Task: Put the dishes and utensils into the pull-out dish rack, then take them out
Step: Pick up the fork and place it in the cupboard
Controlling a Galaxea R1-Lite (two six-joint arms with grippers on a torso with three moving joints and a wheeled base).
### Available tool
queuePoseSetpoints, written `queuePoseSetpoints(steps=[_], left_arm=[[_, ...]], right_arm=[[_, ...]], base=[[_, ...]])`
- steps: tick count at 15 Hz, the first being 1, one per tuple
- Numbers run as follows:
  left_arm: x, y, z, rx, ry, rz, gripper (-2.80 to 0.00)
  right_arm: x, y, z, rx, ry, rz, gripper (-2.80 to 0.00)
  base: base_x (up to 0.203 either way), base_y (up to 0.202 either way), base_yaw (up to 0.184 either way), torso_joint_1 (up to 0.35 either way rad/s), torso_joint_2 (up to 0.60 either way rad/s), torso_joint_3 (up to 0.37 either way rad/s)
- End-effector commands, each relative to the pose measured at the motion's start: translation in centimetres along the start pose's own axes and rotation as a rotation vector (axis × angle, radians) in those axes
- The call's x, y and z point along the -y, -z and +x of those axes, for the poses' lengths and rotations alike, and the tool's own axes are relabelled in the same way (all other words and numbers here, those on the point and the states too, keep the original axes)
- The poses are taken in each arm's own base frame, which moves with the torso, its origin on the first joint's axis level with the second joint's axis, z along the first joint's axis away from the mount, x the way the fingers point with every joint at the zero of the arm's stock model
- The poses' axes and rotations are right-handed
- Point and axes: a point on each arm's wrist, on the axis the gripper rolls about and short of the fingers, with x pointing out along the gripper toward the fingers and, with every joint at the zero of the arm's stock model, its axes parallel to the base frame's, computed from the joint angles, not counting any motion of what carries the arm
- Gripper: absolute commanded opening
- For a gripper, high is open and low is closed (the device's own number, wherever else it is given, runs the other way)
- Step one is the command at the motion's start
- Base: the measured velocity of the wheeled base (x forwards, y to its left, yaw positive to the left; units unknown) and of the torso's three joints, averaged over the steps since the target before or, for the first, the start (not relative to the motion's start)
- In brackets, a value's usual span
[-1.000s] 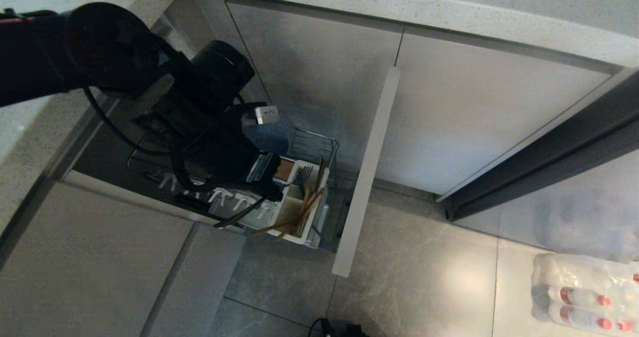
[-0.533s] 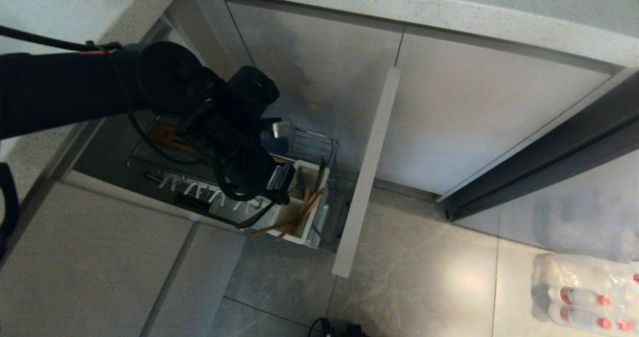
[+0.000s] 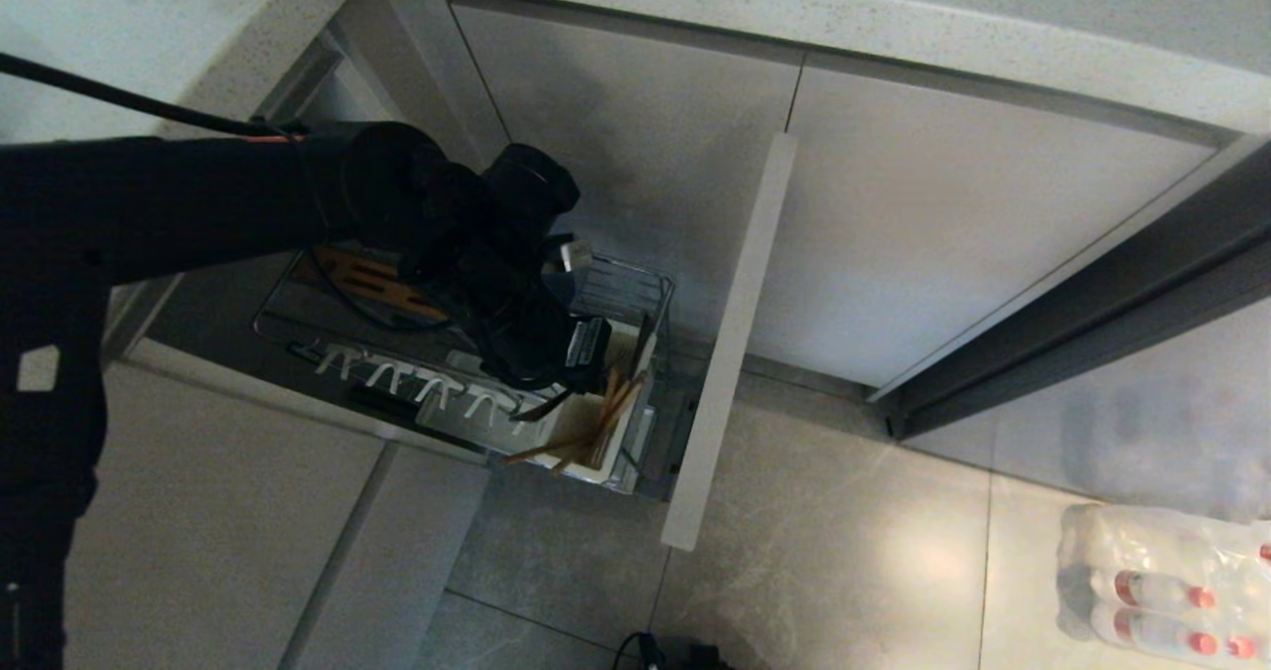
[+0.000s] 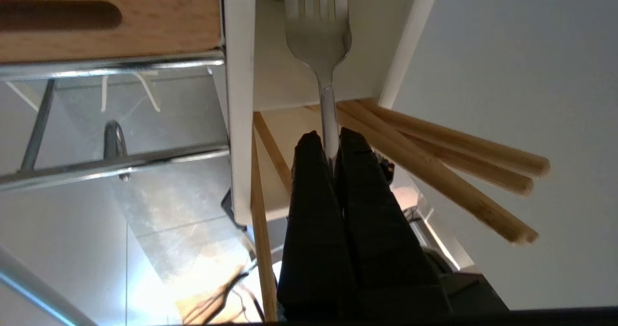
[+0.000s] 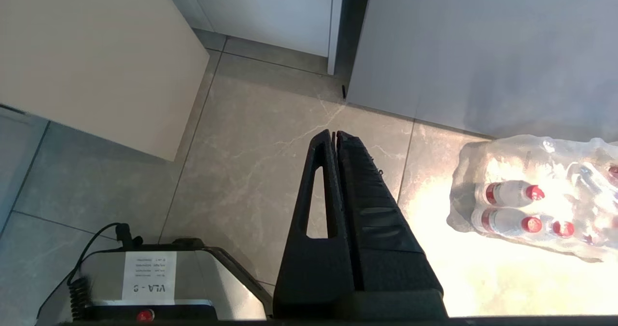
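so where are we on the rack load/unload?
Chopsticks sit in the white caddy of the pulled-out rack. The left gripper is shut on the fork, tines in the caddy. Loading or unloading: unclear. Right gripper idle, shut.

One fork (image 4: 318, 36), four chopsticks (image 4: 449, 145), one caddy (image 4: 240, 99).

Grey tiled floor (image 3: 844, 571); pale cabinet doors (image 3: 923, 223); speckled countertop (image 3: 894, 5).
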Motion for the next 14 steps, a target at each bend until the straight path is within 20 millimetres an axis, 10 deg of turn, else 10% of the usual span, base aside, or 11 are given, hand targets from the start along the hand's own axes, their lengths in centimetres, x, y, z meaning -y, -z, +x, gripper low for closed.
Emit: queuePoseSetpoints(steps=[1,14], left_arm=[[-0.07,-0.05,0.32,-0.004,-0.001,-0.004,-2.80],[-0.28,-0.42,1.02,0.016,-0.003,-0.029,-2.80]], right_arm=[[0.00,0.00,0.00,0.000,0.000,0.000,-2.80],[0.00,0.00,0.00,0.000,0.000,0.000,-2.80]], base=[[0.000,0.000,0.000,0.000,0.00,0.000],[0.000,0.000,0.000,0.000,0.00,0.000]])
